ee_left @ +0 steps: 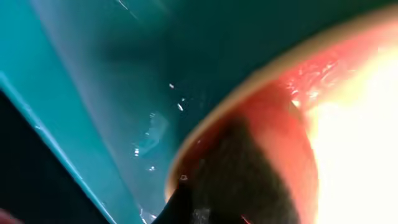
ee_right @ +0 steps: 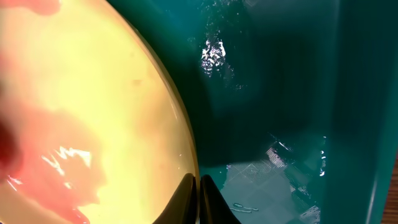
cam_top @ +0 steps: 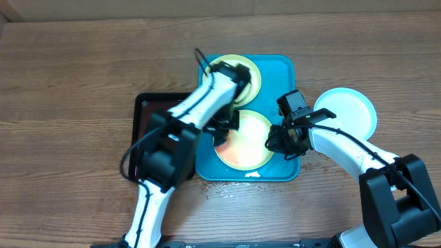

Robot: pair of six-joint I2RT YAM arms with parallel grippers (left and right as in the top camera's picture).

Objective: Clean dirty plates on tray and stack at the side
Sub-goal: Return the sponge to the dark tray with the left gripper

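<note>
The turquoise tray (cam_top: 284, 69) holds two yellow-green rimmed plates. The far plate (cam_top: 253, 74) is partly under my left arm. The near plate (cam_top: 249, 146) is smeared with red-orange sauce. My left gripper (cam_top: 224, 128) is at its left edge, shut on a dark sponge (ee_left: 245, 177) that presses on the smeared rim (ee_left: 292, 93). My right gripper (cam_top: 278, 140) is shut on the same plate's right rim, fingers pinched together (ee_right: 199, 190) over the plate (ee_right: 93, 93). The light-blue rimmed plate (cam_top: 348, 110) lies on the table right of the tray and looks clean.
A smaller black tray (cam_top: 146, 110) lies against the turquoise tray's left side, under my left arm. Wet patches show on the tray floor (ee_right: 273, 174) and at its front edge (cam_top: 251, 176). The table is brown wood.
</note>
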